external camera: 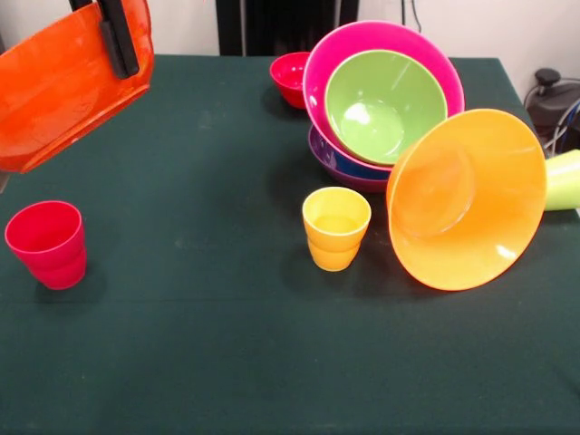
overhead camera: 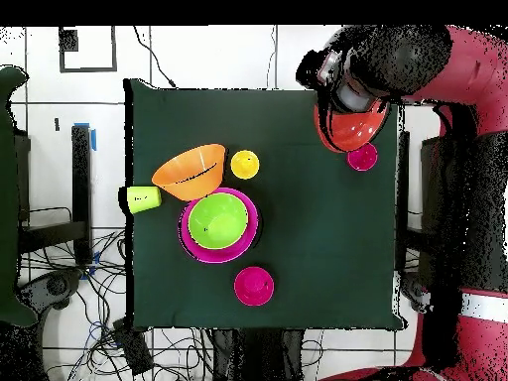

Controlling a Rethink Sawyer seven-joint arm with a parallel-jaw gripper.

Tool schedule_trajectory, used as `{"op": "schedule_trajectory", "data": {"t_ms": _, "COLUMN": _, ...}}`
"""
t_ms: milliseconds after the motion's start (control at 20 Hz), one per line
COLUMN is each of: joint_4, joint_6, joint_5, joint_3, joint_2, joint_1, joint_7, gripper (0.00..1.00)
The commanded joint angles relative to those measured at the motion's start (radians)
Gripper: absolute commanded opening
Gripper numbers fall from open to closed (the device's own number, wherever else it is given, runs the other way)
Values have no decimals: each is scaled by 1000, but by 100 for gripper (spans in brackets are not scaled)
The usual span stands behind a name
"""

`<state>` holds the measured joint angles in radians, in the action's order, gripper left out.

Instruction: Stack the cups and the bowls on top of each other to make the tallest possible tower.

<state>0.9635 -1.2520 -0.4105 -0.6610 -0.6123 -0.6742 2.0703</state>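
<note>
Jaws [external camera: 119,36] of the robot arm grip the rim of the red-orange bowl [external camera: 63,86], one dark finger showing against the outside of its wall, and hold it tilted in the air above the table's [external camera: 199,344] left side in the front view. Below it the red cup [external camera: 47,243] stands upright on the green cloth, well apart from everything else on the table. Toward the middle, the yellow cup [external camera: 336,227] stands upright too, just in front of the tower. Behind it, near the far edge, sits the small red bowl [external camera: 291,78], just beside the pink bowl's rim. The tower [external camera: 381,109] is a tilted nest: the purple bowl [external camera: 337,164] lowest, a sliver of the blue bowl [external camera: 362,169] showing above it, then the large pink bowl [external camera: 381,54] with the lime green bowl [external camera: 385,104] lying inside it, their openings tipped toward the camera. On the right the light orange bowl [external camera: 467,198] stands on its edge, leaning against the tower, its inside facing forward. Behind it, at the right edge, the lime green cup [external camera: 564,179] lies on its side. In the overhead view the gripper [overhead camera: 349,87] and its bowl hang over a corner of the table, right above the red cup [overhead camera: 362,157].
</note>
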Motion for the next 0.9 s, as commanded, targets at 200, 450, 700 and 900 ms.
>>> {"op": "schedule_trajectory", "data": {"t_ms": 200, "joint_4": 19, "joint_6": -52, "joint_5": -6, "joint_3": 12, "joint_2": -38, "joint_1": 20, "joint_7": -167, "gripper": 0}}
{"op": "schedule_trajectory", "data": {"t_ms": 450, "joint_4": 34, "joint_6": -51, "joint_5": 2, "joint_3": 26, "joint_2": -66, "joint_1": 53, "joint_7": -87, "gripper": 0}}
{"op": "schedule_trajectory", "data": {"t_ms": 700, "joint_4": 60, "joint_6": -21, "joint_5": 3, "joint_3": 42, "joint_2": -82, "joint_1": 82, "joint_7": -12, "gripper": 0}}
{"op": "schedule_trajectory", "data": {"t_ms": 900, "joint_4": 66, "joint_6": -10, "joint_5": 5, "joint_3": 59, "joint_2": -90, "joint_1": 109, "joint_7": 44, "gripper": 0}}
